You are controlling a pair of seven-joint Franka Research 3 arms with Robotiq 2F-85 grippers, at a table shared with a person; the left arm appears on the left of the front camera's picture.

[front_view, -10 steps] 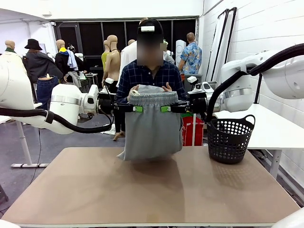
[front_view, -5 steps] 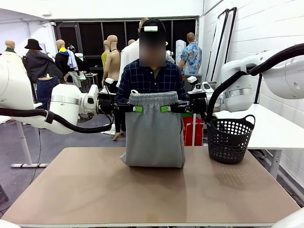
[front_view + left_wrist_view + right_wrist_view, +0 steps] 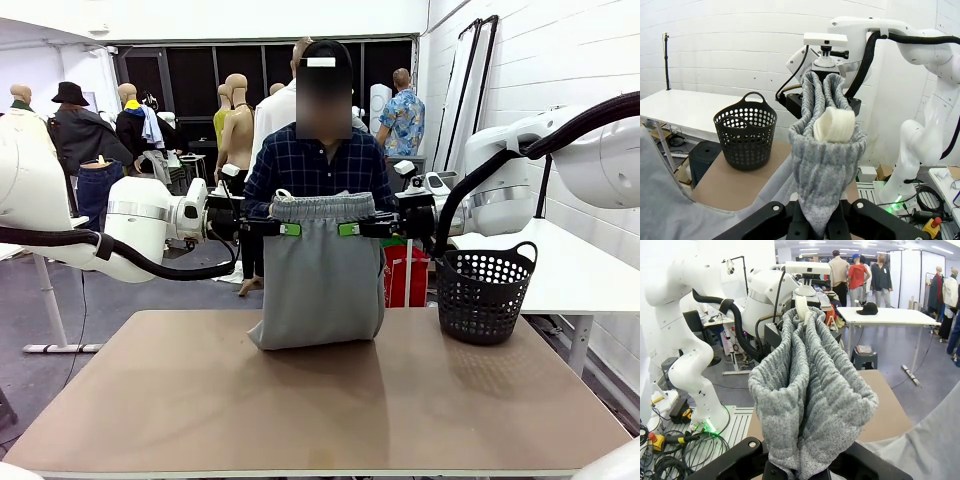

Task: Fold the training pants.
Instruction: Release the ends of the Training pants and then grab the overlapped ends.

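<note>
Tan and bare across its near half, the counter (image 3: 200, 400) runs from the camera towards a person (image 3: 315, 165) in a dark checked shirt who stands at the far side; behind that person is a workshop with dark windows, and white brick walls close in on the right.

Light grey training pants (image 3: 320, 290) hang upright above the far middle of the counter; the gathered waistband (image 3: 320, 208) is stretched level between the two arms, and the cloth drops straight down from it. The lower end rests on the counter near its far edge, bulging out a little to the left there; the person is directly behind the garment, partly covered by it.

From the left side the left fingers (image 3: 290, 229) are clamped on the left end of the waistband; from the right side the right fingers (image 3: 348, 229) are clamped on the right end; the green pads show just under the gathered band. Each wrist view shows ribbed grey waistband pinched tight between black fingers at the bottom edge, rising away towards the other arm; the white drawstring (image 3: 835, 125) sits curled in the fold seen from the left wrist.

A black perforated basket (image 3: 485, 290) stands on the right far corner of the counter, apart from the pants.
</note>
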